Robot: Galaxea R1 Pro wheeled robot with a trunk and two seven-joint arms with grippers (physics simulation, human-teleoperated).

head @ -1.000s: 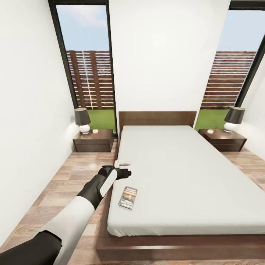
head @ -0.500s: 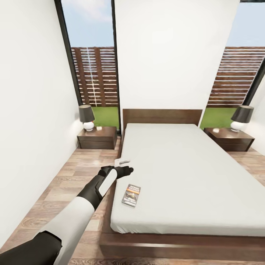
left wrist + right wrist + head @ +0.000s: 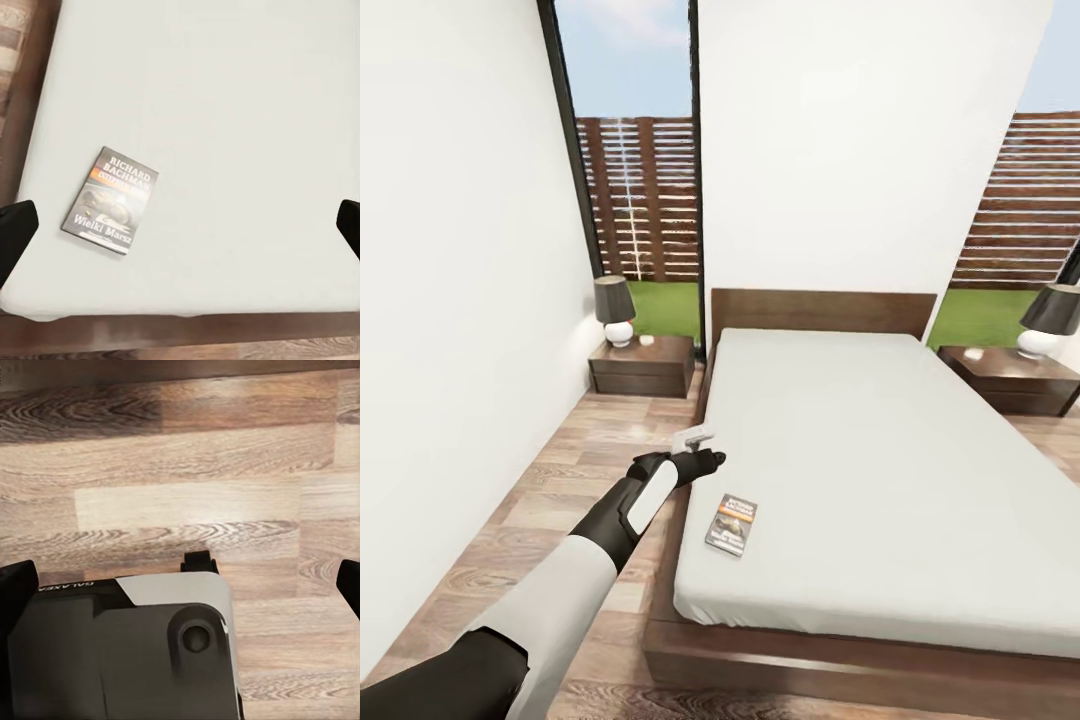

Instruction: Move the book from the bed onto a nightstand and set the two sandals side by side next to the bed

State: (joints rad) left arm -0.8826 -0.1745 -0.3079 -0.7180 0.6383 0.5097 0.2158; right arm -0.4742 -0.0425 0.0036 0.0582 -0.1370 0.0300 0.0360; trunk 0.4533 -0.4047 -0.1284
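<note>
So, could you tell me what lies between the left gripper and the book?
Bare grey mattress: in the head view the left gripper hangs just beyond the book, nothing between them.

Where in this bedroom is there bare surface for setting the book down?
The dark-brown wooden nightstand has free top in front of its black-shaded lamp. The light grey mattress is bare beyond the small dark paperback book. It is tightest where the left tool hangs at the mattress edge.

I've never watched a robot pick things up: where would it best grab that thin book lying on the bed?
Probably by a long edge of the book, coming from above. It lies flat on the mattress near the bed's left edge, close to the open left gripper.
</note>
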